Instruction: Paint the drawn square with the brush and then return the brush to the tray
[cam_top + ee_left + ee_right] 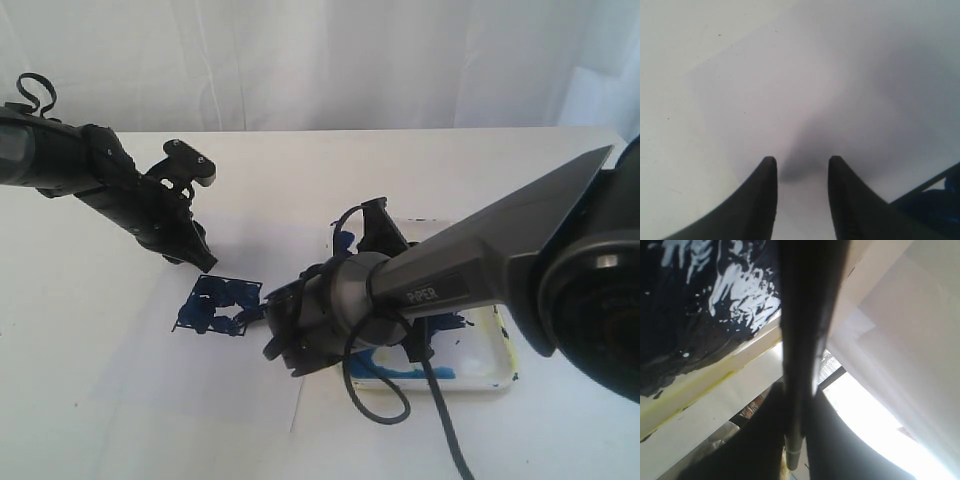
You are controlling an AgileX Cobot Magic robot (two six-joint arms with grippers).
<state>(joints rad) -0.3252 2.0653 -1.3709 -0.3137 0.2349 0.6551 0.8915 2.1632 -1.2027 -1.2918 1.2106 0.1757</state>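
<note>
- Dark blue paint blotches the drawn square [215,306] on the white paper sheet [190,385]. The sheet lies on the counter [80,300], with the square at 9 o'clock from the tray [500,385].
- The right pincer [275,328] is clamped on the brush [800,330] and sits over the tray, to the right of the square.
- The left pincer [193,257] has its jaws apart with nothing between them, low over the sheet at the square's 11 o'clock.
- The tray carries a dark blue smear and yellowish stains along its rim.
</note>
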